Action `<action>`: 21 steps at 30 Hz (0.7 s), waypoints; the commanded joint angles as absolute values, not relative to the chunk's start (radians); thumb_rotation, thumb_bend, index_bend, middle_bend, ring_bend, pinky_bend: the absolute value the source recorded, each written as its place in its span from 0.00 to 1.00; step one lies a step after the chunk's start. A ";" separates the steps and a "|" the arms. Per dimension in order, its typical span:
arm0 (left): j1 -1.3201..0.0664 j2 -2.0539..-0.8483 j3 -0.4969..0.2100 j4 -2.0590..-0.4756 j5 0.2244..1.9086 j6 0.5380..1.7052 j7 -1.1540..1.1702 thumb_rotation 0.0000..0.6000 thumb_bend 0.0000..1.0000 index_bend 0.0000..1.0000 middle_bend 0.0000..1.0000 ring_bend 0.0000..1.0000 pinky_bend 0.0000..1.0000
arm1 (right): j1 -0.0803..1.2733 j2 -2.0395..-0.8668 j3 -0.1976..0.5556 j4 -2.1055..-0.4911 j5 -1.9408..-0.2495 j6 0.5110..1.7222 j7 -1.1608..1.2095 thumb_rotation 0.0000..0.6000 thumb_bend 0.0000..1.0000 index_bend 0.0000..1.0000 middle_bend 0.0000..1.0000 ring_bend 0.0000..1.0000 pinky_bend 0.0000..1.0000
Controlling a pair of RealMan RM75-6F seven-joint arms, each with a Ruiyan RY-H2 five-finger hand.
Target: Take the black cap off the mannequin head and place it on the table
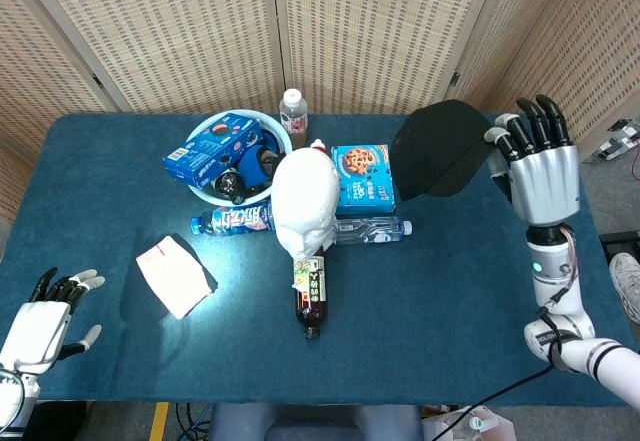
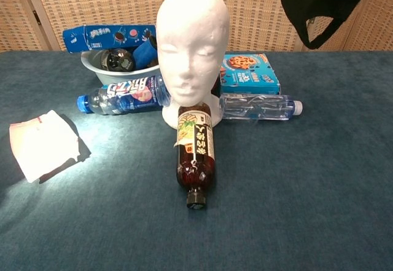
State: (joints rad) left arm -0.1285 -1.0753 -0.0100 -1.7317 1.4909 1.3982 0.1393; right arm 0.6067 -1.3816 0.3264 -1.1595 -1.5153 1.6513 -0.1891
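The black cap [image 1: 445, 148] hangs in the air over the table's right side, held by my right hand [image 1: 539, 165] at its right edge. In the chest view the black cap [image 2: 319, 0] shows at the top right, its strap loop dangling. The white mannequin head [image 1: 304, 199] stands bare at the table's middle, and the chest view shows the mannequin head [image 2: 191, 43] facing the camera. My left hand [image 1: 45, 318] is low at the front left corner, fingers apart, holding nothing.
Around the head lie a brown bottle [image 1: 310, 298], a blue-labelled bottle [image 1: 232, 220], a clear water bottle [image 1: 372, 229] and a blue cookie box [image 1: 361, 177]. A white bowl [image 1: 207, 193] with boxes sits behind, a small bottle [image 1: 292, 113] further back. A white cloth [image 1: 176, 275] lies front left.
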 commanded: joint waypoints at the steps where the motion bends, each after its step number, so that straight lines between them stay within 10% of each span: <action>1: -0.130 -1.076 -0.009 -1.729 1.491 1.395 0.136 1.00 0.24 0.24 0.18 0.17 0.01 | 0.578 -1.397 0.303 -1.142 -1.505 1.657 -0.181 1.00 0.49 0.81 0.45 0.24 0.23; 21: -0.144 -1.083 -0.006 -1.673 1.479 1.361 0.073 1.00 0.24 0.24 0.18 0.17 0.01 | 0.490 -1.646 0.233 -0.863 -1.453 1.637 -0.084 1.00 0.49 0.81 0.45 0.24 0.23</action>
